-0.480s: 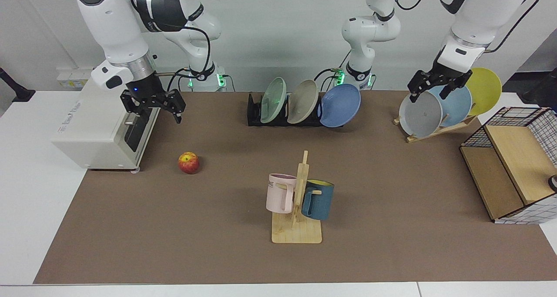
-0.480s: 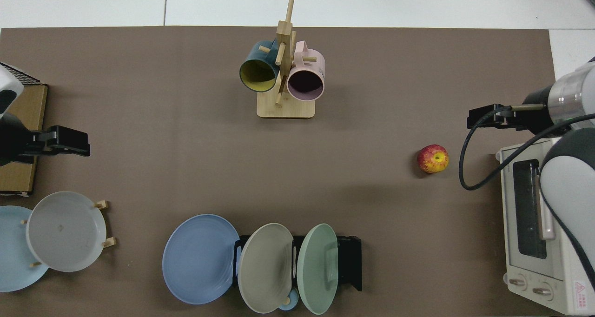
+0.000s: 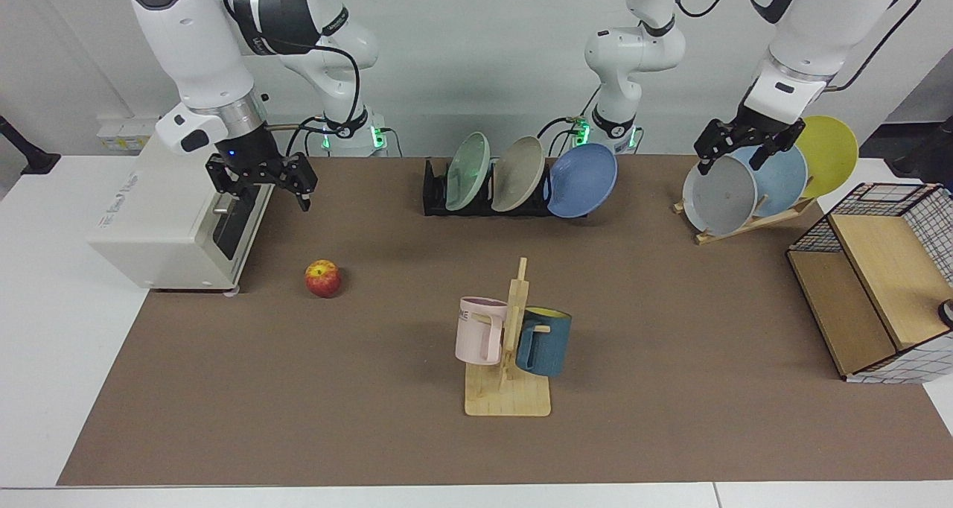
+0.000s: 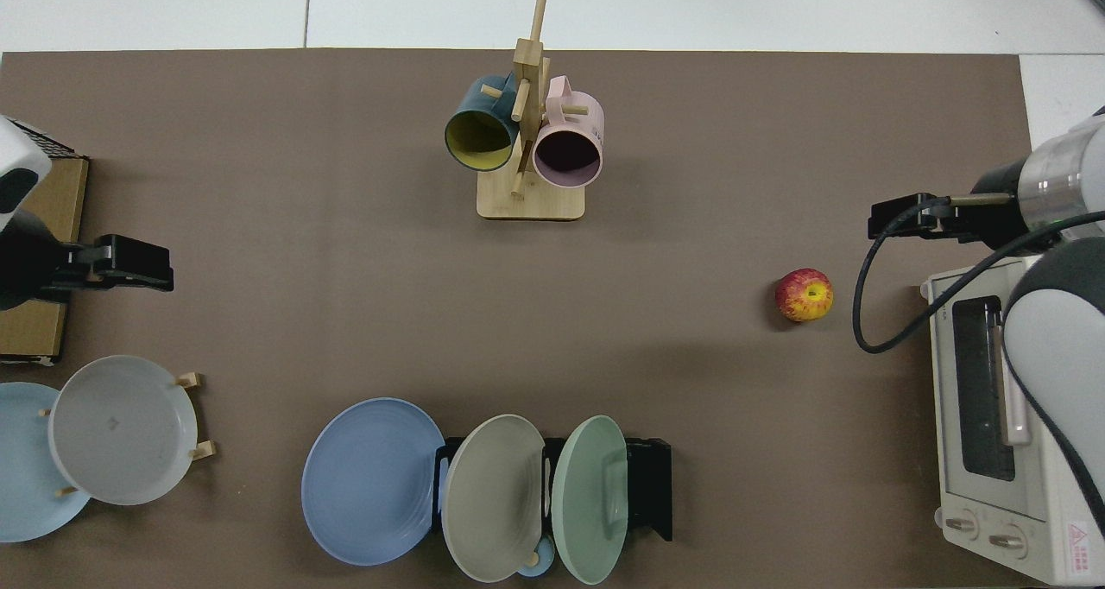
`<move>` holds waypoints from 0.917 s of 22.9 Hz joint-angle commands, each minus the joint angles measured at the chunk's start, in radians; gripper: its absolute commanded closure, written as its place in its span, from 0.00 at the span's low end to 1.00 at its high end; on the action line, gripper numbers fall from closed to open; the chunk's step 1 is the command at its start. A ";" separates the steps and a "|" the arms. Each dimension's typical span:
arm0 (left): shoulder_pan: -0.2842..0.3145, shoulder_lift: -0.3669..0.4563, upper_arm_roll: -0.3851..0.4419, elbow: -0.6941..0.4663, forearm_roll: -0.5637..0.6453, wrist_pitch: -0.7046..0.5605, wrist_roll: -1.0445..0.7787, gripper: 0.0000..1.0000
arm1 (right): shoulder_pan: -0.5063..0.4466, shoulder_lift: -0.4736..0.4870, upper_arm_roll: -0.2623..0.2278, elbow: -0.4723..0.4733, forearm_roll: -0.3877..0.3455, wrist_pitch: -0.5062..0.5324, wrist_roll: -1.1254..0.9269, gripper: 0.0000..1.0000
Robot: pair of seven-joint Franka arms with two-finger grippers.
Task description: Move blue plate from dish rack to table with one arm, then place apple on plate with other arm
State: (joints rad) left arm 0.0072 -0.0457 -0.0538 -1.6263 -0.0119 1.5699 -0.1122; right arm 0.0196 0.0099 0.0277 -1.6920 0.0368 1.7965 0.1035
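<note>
The blue plate (image 3: pixel 582 179) is leaning in the dish rack (image 3: pixel 439 195), well apart from the left gripper (image 3: pixel 733 153), whose fingers are standing spread and empty.

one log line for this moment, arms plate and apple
left gripper: open, above wooden stand | right gripper: open, by oven | blue plate: in dish rack | apple: on mat
</note>
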 commanded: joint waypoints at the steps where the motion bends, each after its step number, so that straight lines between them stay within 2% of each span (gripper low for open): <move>1: -0.007 -0.016 -0.003 -0.001 -0.017 -0.025 0.003 0.00 | -0.021 -0.001 0.001 -0.034 0.009 0.012 -0.028 0.00; 7: -0.009 -0.034 -0.015 -0.012 -0.019 -0.062 0.009 0.00 | -0.023 0.021 0.001 -0.188 0.006 0.199 -0.025 0.00; 9: -0.009 -0.034 -0.017 -0.014 -0.019 -0.062 0.003 0.00 | -0.021 0.053 0.001 -0.210 0.006 0.250 -0.015 0.00; 13: -0.012 -0.045 -0.023 -0.029 -0.019 -0.064 0.006 0.00 | -0.021 0.113 0.001 -0.233 0.006 0.286 -0.015 0.00; 18: -0.075 -0.100 -0.028 -0.108 -0.017 -0.061 0.022 0.00 | -0.021 0.142 0.001 -0.304 0.006 0.389 -0.007 0.00; 21: -0.121 -0.140 -0.028 -0.161 -0.016 -0.064 0.074 0.00 | -0.012 0.156 0.001 -0.330 0.006 0.415 -0.001 0.00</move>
State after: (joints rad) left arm -0.0544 -0.0970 -0.0916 -1.6793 -0.0225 1.5054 -0.0947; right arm 0.0077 0.1675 0.0246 -1.9694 0.0368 2.1599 0.1035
